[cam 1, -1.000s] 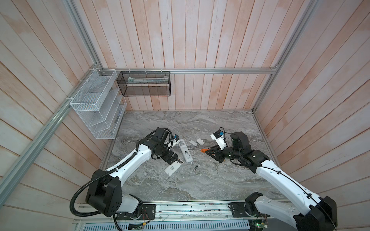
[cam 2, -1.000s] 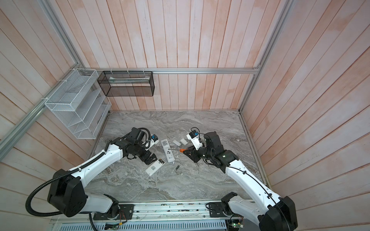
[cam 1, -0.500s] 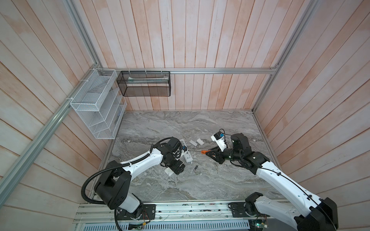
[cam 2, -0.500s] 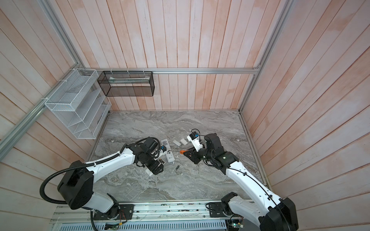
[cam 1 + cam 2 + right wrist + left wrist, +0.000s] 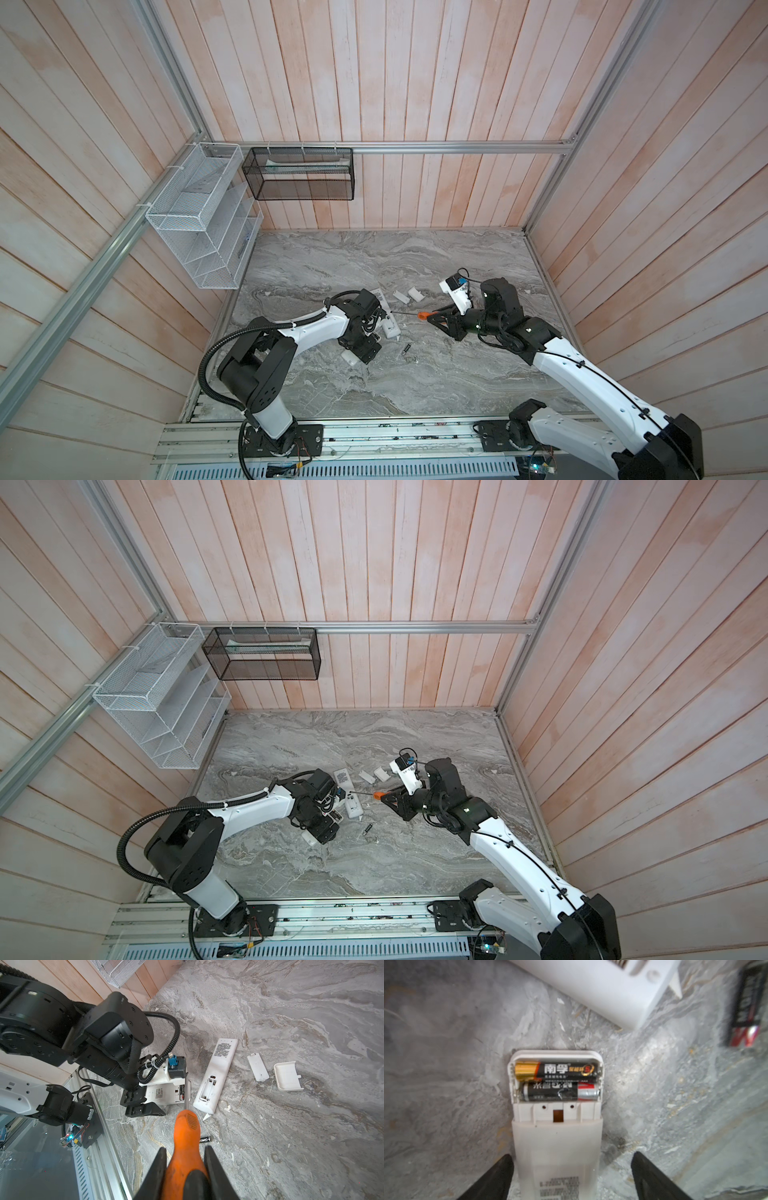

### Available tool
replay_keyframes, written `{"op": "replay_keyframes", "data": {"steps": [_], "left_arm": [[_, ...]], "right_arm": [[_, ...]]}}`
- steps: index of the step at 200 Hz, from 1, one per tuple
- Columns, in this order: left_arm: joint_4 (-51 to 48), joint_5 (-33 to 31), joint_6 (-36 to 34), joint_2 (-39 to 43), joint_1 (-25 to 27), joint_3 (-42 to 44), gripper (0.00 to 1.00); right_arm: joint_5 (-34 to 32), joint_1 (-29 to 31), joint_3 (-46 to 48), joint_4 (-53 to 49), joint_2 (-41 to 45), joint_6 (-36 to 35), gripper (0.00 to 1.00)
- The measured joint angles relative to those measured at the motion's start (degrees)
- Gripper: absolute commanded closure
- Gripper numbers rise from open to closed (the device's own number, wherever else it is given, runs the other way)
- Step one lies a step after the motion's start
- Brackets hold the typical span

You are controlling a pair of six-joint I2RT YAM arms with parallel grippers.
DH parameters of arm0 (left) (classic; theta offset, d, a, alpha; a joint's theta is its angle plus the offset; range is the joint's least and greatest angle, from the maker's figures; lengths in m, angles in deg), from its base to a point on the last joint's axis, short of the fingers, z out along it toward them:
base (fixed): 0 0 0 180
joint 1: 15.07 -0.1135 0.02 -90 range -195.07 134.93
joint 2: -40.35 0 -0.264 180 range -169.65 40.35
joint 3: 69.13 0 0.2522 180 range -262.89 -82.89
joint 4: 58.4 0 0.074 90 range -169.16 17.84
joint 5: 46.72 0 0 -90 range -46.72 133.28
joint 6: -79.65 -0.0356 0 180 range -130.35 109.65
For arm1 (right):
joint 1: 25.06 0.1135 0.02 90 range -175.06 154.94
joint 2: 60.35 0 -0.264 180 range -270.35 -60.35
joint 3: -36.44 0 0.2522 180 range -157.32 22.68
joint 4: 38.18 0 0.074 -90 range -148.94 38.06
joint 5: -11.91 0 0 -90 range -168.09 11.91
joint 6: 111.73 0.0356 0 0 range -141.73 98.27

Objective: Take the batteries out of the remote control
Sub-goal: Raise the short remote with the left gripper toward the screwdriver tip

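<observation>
Left wrist view: two batteries lie side by side in the open bay of the remote.
Left hand: spread, one finger each side of the remote, not gripping.
Right hand: clenched on the screwdriver, at its orange handle.
Loose battery: on table, near the remote.

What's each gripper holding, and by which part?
Right gripper grips the screwdriver by its orange handle. Left gripper holds nothing: open jaws straddle the small remote, unclamped.
</observation>
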Motion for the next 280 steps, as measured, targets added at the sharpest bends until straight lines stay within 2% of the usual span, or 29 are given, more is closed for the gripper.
{"op": "replay_keyframes", "data": {"steps": [15,25,77,117,146,166,192,209,229,280], "left_arm": [[0.37,0.02,-1.60,-0.44,-0.04,-0.22,0.39],[0.46,-0.11,-2.01,-0.81,-0.20,-0.46,0.44],[-1.40,0.11,-6.54,-2.19,-0.28,-2.27,0.51],[-1.70,-0.48,-15.54,-2.32,0.96,-2.69,0.51],[-1.55,0.94,-21.84,-2.60,3.80,-3.10,0.47],[-1.64,1.70,-24.30,-3.41,4.74,-3.87,0.38],[-0.52,3.34,-26.01,-3.76,5.01,-4.13,0.21],[0.70,4.13,-26.97,-3.76,5.27,-3.87,0.14],[2.45,5.14,-27.21,-2.78,4.79,-2.49,0.13],[5.09,6.34,-27.41,3.43,0.07,4.94,0.12]], "right_arm": [[0.00,0.00,0.00,0.20,0.00,0.20,0.99],[0.00,0.00,0.00,0.26,-0.02,0.20,0.99],[-0.24,0.00,-0.13,0.44,-0.57,0.22,0.99],[-0.87,-0.68,-0.72,0.20,-0.83,0.59,0.99],[-1.49,-1.66,-2.21,-0.46,-0.87,0.70,0.99],[-1.70,-2.69,-3.26,-1.90,-0.87,1.05,0.99],[-2.43,-4.09,-5.18,-5.53,-0.87,1.66,0.98],[-3.04,-4.81,-7.06,-8.09,-0.85,1.95,0.96],[-3.61,-5.62,-9.42,-11.32,-0.76,2.10,0.93],[-3.72,-8.57,-13.42,-19.61,-0.44,-0.22,0.97]]}}
